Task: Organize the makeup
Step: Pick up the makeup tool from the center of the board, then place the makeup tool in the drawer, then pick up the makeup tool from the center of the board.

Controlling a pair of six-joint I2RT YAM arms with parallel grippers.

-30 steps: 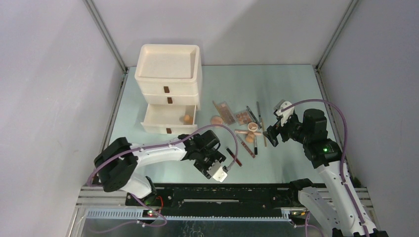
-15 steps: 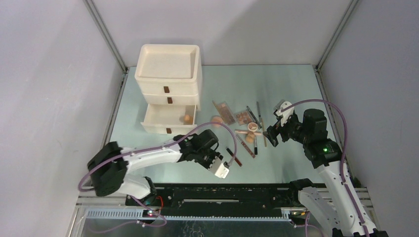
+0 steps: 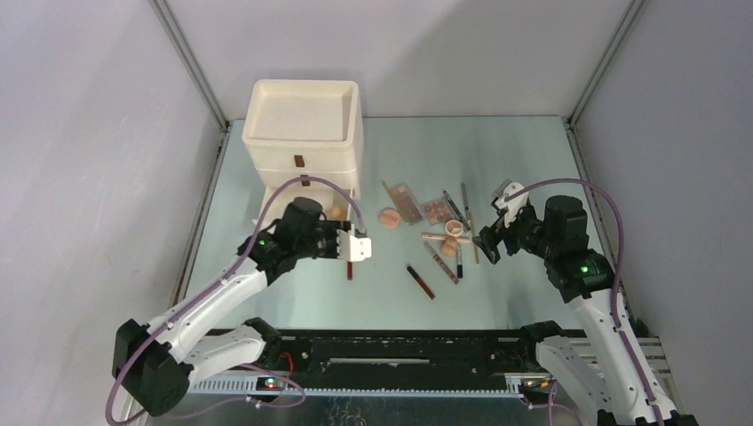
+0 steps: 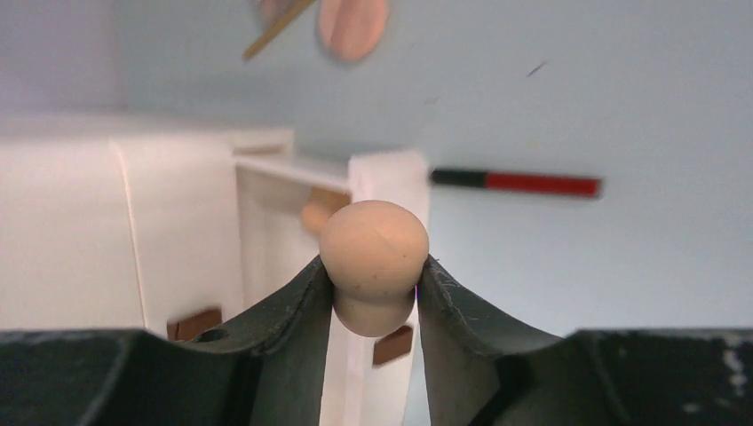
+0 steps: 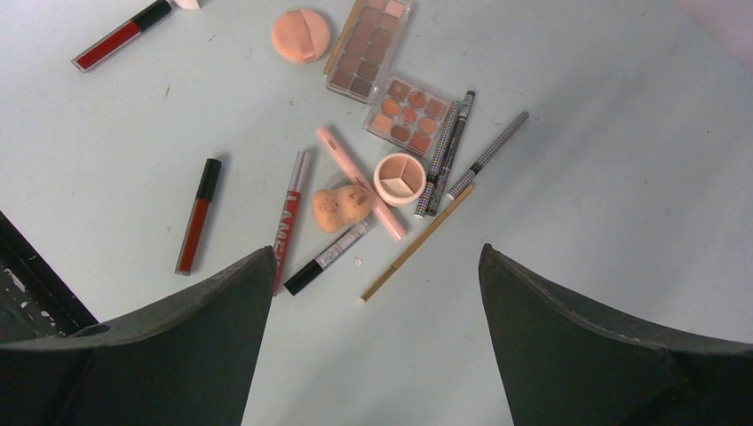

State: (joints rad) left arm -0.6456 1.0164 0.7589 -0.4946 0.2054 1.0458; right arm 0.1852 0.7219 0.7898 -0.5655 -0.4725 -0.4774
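Left pincer (image 4: 374,293) clamped on 1 peach sponge (image 4: 373,253): gourd-shaped, matte, faintly speckled. It is held by the front corner of the open bottom drawer (image 4: 382,177) of the cream box (image 3: 302,133). A 2nd sponge (image 4: 317,213) lies inside the drawer.

Right pincer (image 5: 375,257) spread wide over the counter (image 5: 577,160), holding nothing. Below it: 2 pink-brown palettes (image 5: 368,46), round compact (image 5: 400,177), flat round puff (image 5: 301,35), dark-red tubes (image 5: 197,216), checked pencils (image 5: 487,155).

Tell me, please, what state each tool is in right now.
Left tool: closed on a peach sponge.
Right tool: open, holding nothing.
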